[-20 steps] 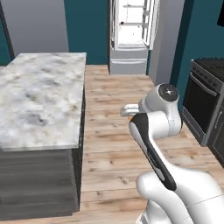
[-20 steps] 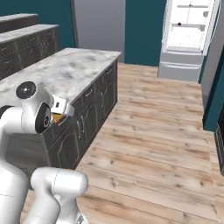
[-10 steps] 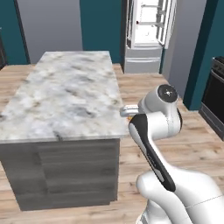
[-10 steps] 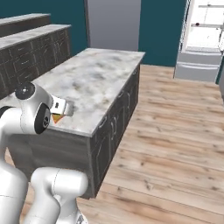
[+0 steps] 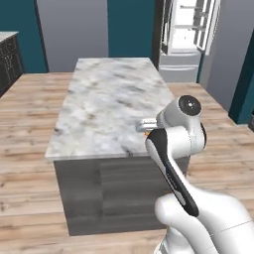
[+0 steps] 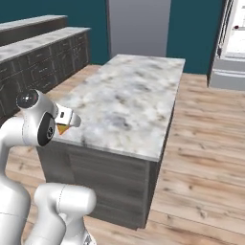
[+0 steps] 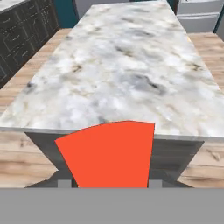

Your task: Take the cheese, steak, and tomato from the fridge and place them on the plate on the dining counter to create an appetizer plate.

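My gripper (image 7: 109,181) is shut on the cheese (image 7: 109,153), an orange wedge that covers the lower middle of the hand view, between the two grey fingertips (image 7: 64,183). In the base views the cheese (image 6: 61,128) peeks out orange beside the white hand, and the gripper (image 5: 145,127) hangs at the near edge of a marble-topped island (image 5: 109,104). The fridge (image 5: 184,34) stands open at the back right, its white shelves showing, far from the hand. The fridge (image 6: 234,43) also lies at the right edge of the right base view. A small dark-red thing, likely the tomato, shows on the fridge shelf; the steak, plate and dining counter are out of view.
The marble-topped island (image 6: 129,95) with its dark wood-grain base lies straight ahead, with no stools beside it. Dark cabinets with a pale top (image 6: 43,52) run along the far left wall. Plank floor (image 6: 201,158) lies open to the island's right.
The whole picture has shifted, so the base has moved: the island now sits close and centred, and the fridge has slid right. The cheese stays in my gripper.
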You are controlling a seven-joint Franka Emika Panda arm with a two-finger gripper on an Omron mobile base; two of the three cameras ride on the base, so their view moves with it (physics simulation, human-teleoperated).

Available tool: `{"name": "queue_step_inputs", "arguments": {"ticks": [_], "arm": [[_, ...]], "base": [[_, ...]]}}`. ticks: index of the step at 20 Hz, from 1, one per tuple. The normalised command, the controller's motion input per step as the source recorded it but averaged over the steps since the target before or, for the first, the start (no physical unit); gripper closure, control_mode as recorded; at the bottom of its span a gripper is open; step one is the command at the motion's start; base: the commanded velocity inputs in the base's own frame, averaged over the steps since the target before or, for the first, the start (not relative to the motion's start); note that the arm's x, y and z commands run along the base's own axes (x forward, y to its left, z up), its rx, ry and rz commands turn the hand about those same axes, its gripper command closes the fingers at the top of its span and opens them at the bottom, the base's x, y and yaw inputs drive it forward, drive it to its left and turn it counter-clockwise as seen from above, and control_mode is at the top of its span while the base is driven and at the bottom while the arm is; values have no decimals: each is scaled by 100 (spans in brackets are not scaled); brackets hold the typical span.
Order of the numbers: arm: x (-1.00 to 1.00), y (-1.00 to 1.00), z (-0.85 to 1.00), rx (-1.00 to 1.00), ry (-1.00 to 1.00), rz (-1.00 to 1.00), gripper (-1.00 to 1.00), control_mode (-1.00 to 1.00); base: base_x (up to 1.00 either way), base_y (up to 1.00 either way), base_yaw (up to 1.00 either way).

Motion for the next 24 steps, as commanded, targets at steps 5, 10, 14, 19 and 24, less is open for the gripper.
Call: {"name": "queue_step_inputs", "arguments": {"ticks": [5, 10, 14, 19, 24], "arm": [[0, 0, 0, 0, 0, 0, 100, 100], [0, 0, 0, 0, 0, 0, 100, 100], [0, 0, 0, 0, 0, 0, 100, 100], [0, 0, 0, 0, 0, 0, 100, 100], [0, 0, 0, 0, 0, 0, 100, 100]], "base": [[-11, 100, 0], [-18, 100, 0], [-21, 100, -1], [-30, 100, 0], [-30, 100, 0]]}}
